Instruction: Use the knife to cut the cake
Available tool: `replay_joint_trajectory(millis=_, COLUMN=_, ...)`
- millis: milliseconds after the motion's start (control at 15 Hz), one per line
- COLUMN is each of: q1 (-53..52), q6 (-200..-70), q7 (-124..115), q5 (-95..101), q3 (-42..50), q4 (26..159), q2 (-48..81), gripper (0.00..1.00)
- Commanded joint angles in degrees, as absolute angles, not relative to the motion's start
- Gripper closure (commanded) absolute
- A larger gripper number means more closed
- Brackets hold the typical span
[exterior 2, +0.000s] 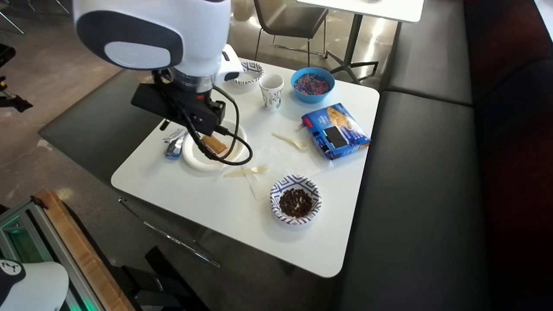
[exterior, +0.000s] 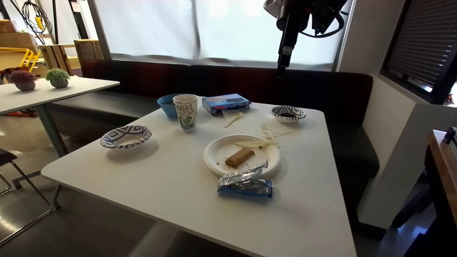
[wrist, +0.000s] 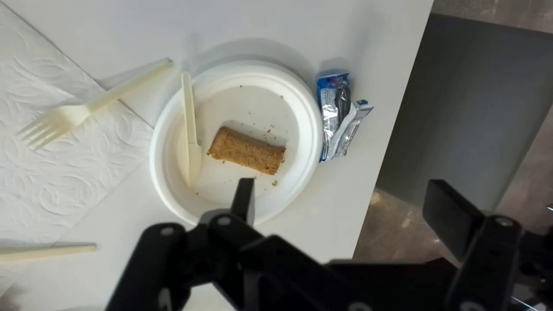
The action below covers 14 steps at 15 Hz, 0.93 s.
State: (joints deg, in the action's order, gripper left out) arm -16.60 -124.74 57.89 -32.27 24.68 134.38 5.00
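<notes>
My pincer (wrist: 341, 194) is released, its two black fingers (wrist: 243, 197) spread wide and pointing down from my white arm (exterior 2: 207, 21), above the white table (exterior 2: 203, 207). Print shows on the crinkled blue-and-silver foil wrapper (wrist: 332, 113) and the flat blue box (exterior 2: 343, 125), too small for me to read; the white patterned paper cup (exterior: 186, 113) bears a drawn cup. I count one round white plate (wrist: 312, 125), one brown rectangular slab of cake (wrist: 247, 150) lying on it, and one slim cream plastic knife (wrist: 191, 129) just beside the cake, handle over the rim. The wrapper lies between the plate and the surface's edge. Also one cream plastic fork (wrist: 93, 104), one cream plastic spoon (exterior 2: 293, 141), one white paper napkin (wrist: 52, 185), two blue-patterned white bowls (exterior 2: 314, 194) and one round blue bowl (exterior 2: 311, 98); the box lies by one edge of the surface, a patterned bowl near a corner.
</notes>
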Motion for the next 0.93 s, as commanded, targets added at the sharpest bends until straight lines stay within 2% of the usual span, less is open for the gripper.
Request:
replay_joint_trajectory(millis=0, q1=-6.6, q6=-125.0, q7=57.2, q5=-31.3, q3=14.5, q4=134.2, q2=5.3, gripper=0.00)
replay_joint_trajectory(millis=333, q1=-5.3, q6=-124.9, q7=57.4, q5=-31.6, q3=13.5, q4=134.3, q2=3.4, gripper=0.00)
replay_joint_trajectory(millis=867, q1=3.9, q6=-125.2, q7=60.4, q5=-35.1, q3=4.3, q4=125.3, q2=20.0, gripper=0.00)
